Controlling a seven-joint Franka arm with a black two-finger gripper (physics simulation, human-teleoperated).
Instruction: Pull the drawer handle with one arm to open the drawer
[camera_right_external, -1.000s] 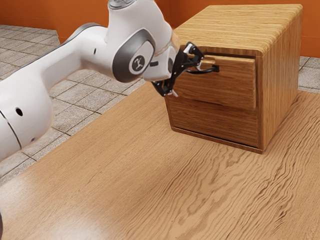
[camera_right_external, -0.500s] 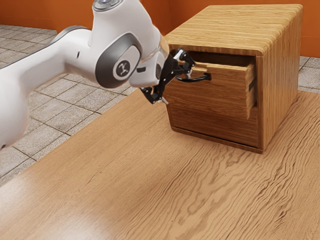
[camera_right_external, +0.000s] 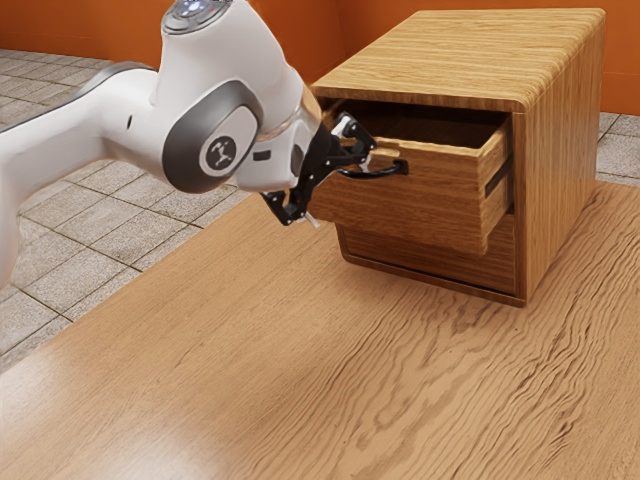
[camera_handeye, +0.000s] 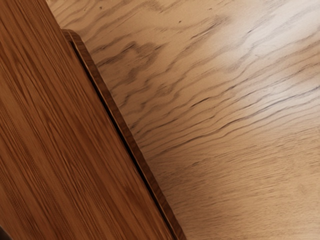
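1. The top drawer (camera_right_external: 425, 190) stands partly out of the cabinet (camera_right_external: 560, 140), its front well proud of the cabinet face, with a dark gap open behind it under the cabinet top.
2. Its black handle (camera_right_external: 382, 171) sits on the drawer front, on the side nearest the arm.
3. The gripper (camera_right_external: 352, 148) is on that handle, and from where I stand its two black fingers look wide apart, one hooked at the bar and the other off it, to the lower left. Hooking the handle makes sense: the bar is the only thing on the front to pull by.
4. The arm reaches in from the exterior view's left, with its hand level with the handle, so I'd judge the pull runs straight along the drawer's slide rather than twisting it.
5. The lower drawer (camera_right_external: 430, 250) is flush and shut.
6. As for contents, the little of the top drawer's inside that shows is shadowed wood, and I can make out nothing in it.
7. The cabinet stands on a broad wooden table (camera_right_external: 330, 380), with grey floor tiles (camera_right_external: 120, 210) beyond its edge.
8. I'd call the opening well begun, though there looks to be more travel left.
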